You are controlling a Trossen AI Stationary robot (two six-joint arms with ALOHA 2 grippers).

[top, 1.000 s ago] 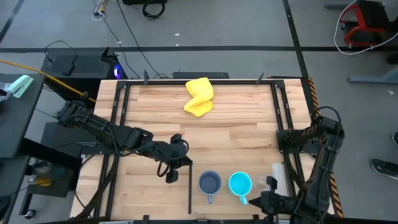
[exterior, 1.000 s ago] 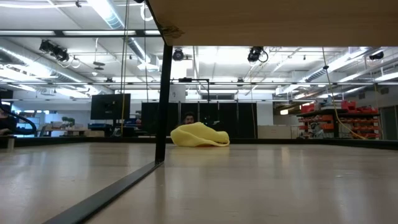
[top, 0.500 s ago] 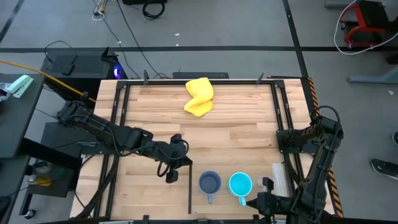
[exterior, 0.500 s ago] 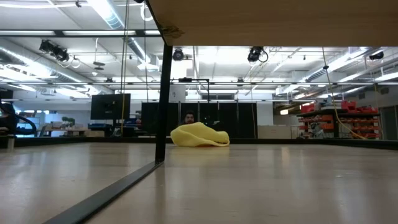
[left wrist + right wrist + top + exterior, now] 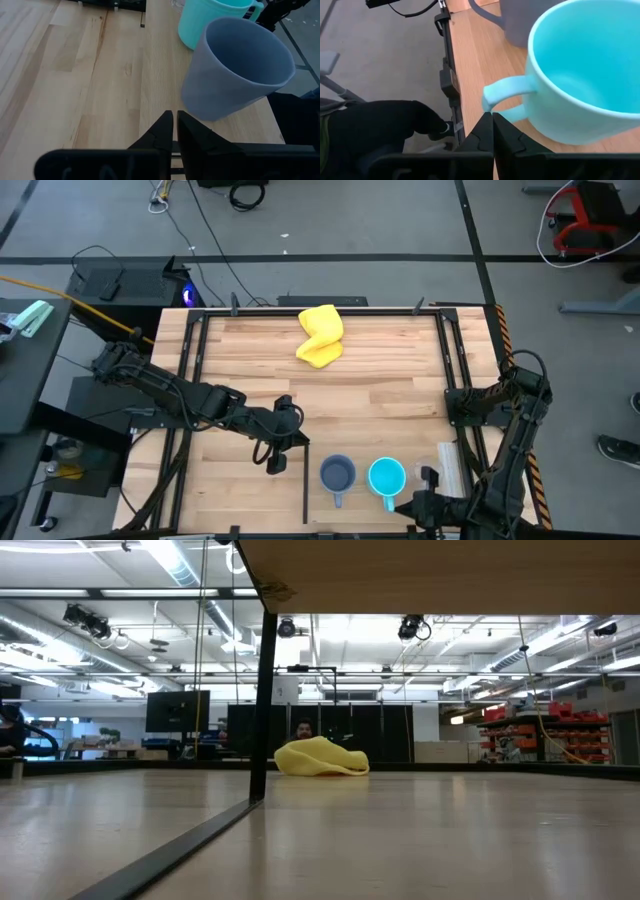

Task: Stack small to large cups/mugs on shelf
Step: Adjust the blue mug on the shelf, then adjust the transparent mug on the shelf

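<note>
The grey-blue mug (image 5: 337, 473) and the cyan mug (image 5: 386, 476) stand upright side by side near the table's near edge, handles toward that edge. A small clear cup (image 5: 428, 471) seems to stand just right of the cyan mug; only a bit of its rim (image 5: 177, 3) shows in the left wrist view. My left gripper (image 5: 273, 463) is shut and high over the wood, left of the grey-blue mug (image 5: 240, 65). My right gripper (image 5: 403, 505) is shut at the near edge, its tips just short of the cyan mug's handle (image 5: 505, 92). The low view shows no mug or gripper.
A crumpled yellow cloth (image 5: 320, 335) lies near the far edge, and also shows in the low view (image 5: 320, 757). A dark shelf post (image 5: 258, 710) carries a wooden board overhead. Dark frame rails (image 5: 456, 370) run along the table's sides. Bare wood spans the middle.
My right gripper has slid along the near edge toward the table's left, closing in on the cyan mug's handle. The mugs and the left arm have kept still.
</note>
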